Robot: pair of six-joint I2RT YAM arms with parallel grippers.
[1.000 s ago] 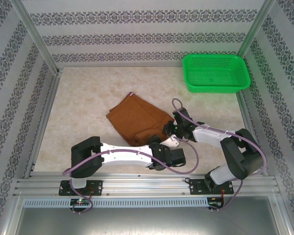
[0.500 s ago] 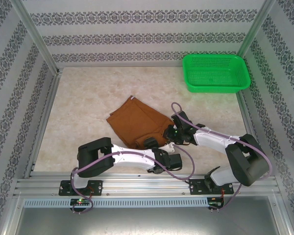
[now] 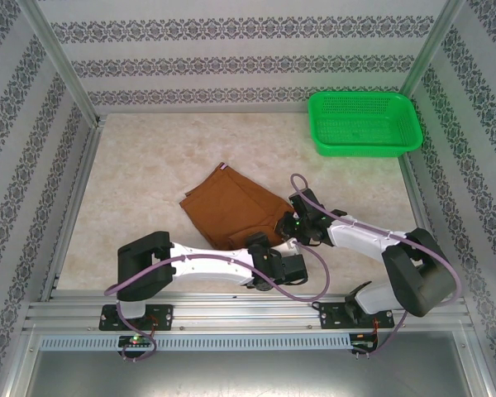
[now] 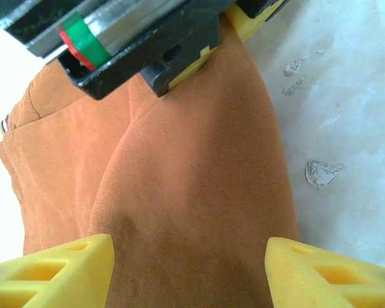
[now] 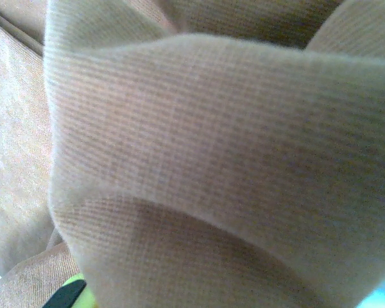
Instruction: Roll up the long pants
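Beige table (image 3: 140,174), long pants (image 3: 231,203), edge hidden under L arm (image 3: 211,265), R arm (image 3: 360,235)

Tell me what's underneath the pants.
The pants rest on the pale table, bare around them. Anything directly beneath is covered by the folded cloth.

Saw 1 bright green rectangular perforated plastic basket (image 3: 365,150) at the far right corner of a beige mottled tabletop (image 3: 140,190). Noted white walls with grey floral bands (image 3: 231,66) on 3 sides, 2 silver metal posts (image 3: 63,59), ribbed aluminium rails (image 3: 248,316) along the near edge.
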